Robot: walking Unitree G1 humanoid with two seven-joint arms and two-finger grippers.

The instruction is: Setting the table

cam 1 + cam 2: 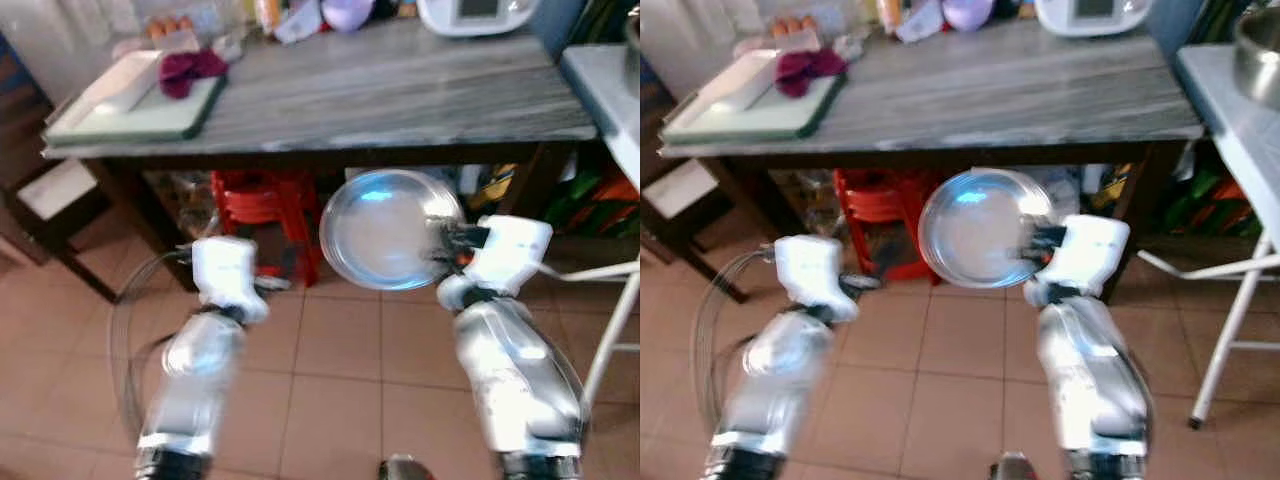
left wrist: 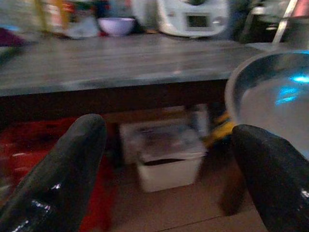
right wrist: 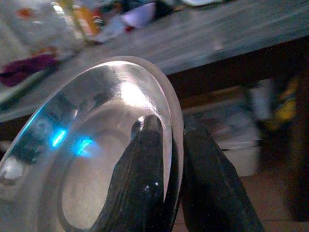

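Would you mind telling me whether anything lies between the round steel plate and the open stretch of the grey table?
Nothing visible does. The right end effector grips the round steel plate by its rim, in front of the grey wooden table; the tabletop straight ahead is bare, with the green tray off to the left.

No readable text, label or number anywhere; display on white appliance at table's back too blurred.

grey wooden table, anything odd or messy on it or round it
Nothing looks spilled or damaged. A crumpled maroon cloth lies loosely across the pale green tray at the grey wooden table's left end. The right gripper holds the round steel plate by its rim, in front of the tabletop.
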